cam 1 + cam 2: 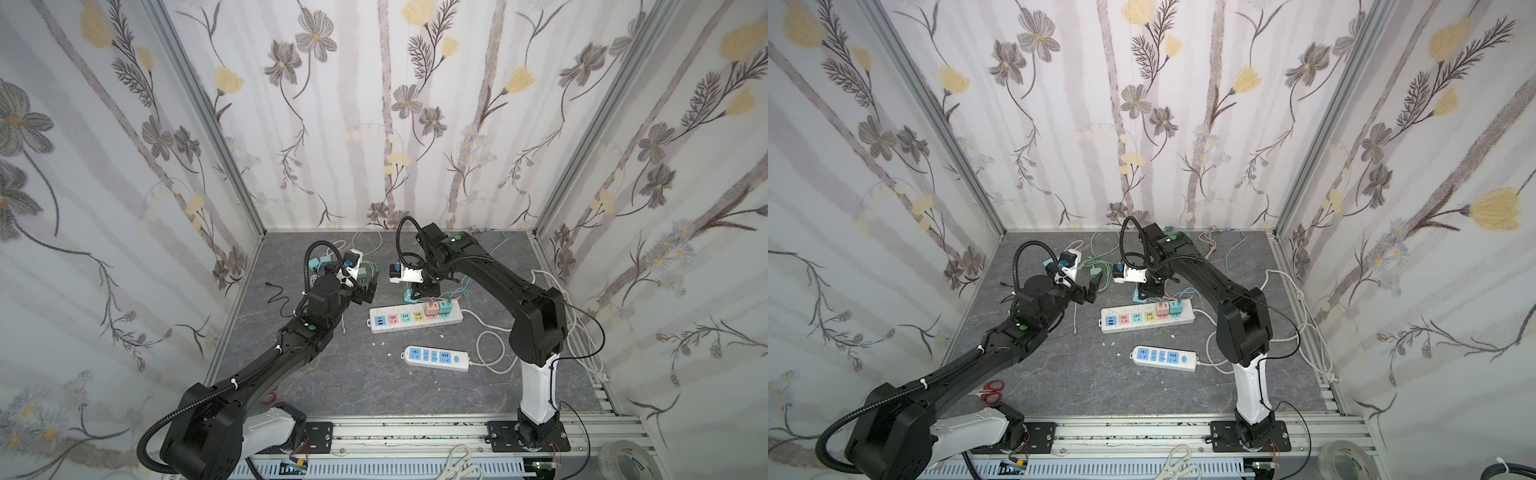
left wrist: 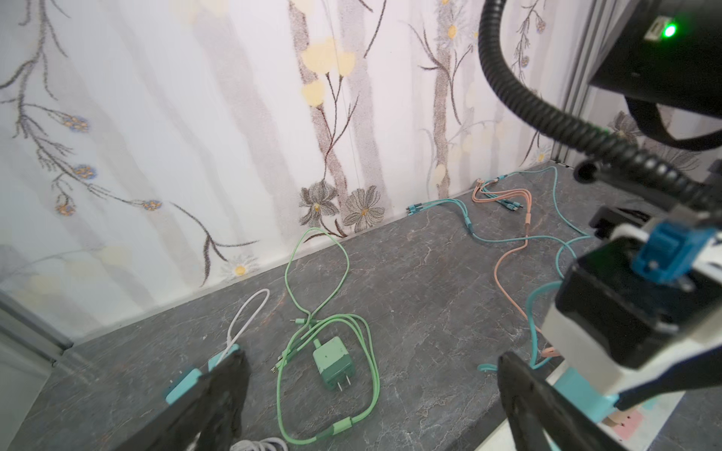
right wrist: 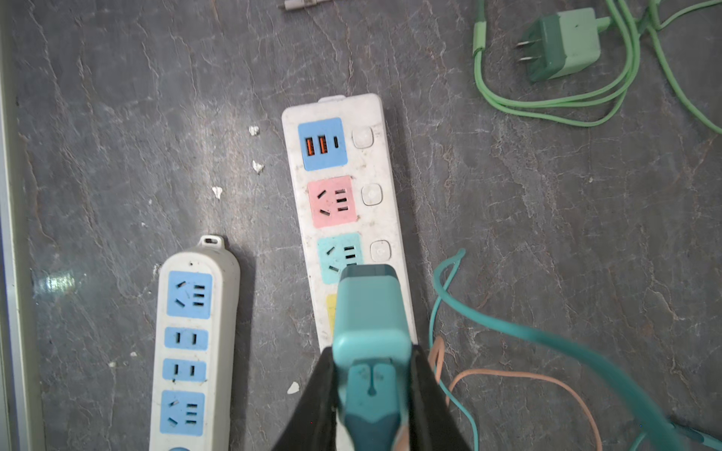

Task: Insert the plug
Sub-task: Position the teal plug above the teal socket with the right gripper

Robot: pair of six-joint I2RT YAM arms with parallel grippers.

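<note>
A grey, marble-veined tabletop (image 1: pixel 332 374) sits inside a booth lined with floral wallpaper (image 1: pixel 374 104). In both top views a white multicolour power strip (image 1: pixel 411 326) lies near the middle. A pink plug (image 1: pixel 432 309) and a seated teal plug (image 1: pixel 445 308) are set into its right end. A smaller blue-socket strip (image 1: pixel 434 358) lies nearer the camera, apart from the first. The right gripper (image 1: pixel 420 291) hangs just behind the middle of the multicolour power strip. It is clamped on the teal plug (image 1: pixel 409 296), which points down towards the strip. The left gripper (image 1: pixel 1088 293) hovers to the left of the strip, its jaws wide apart and holding nothing.

From the left wrist, the two black fingers (image 2: pixel 218 390) stand far apart. A green charger (image 2: pixel 332 363) lies flat on the tabletop in the gap between them, ringed by its own green cable and touched by neither finger. At the edge of this view the teal plug (image 2: pixel 578 390) shows beneath the right arm's wrist.

From the right wrist, the teal plug (image 3: pixel 369 312) is pinched on both flanks by the black fingers (image 3: pixel 312 402). It sits centred between them, cable end towards the camera. Its front end overlaps the teal socket of the multicolour power strip (image 3: pixel 386 218) and hides most of the yellow one beside it. Whether its prongs have entered a socket cannot be told. The pink socket and the USB panel beyond are uncovered, and the blue-socket strip (image 3: pixel 226 312) lies alongside.
</note>
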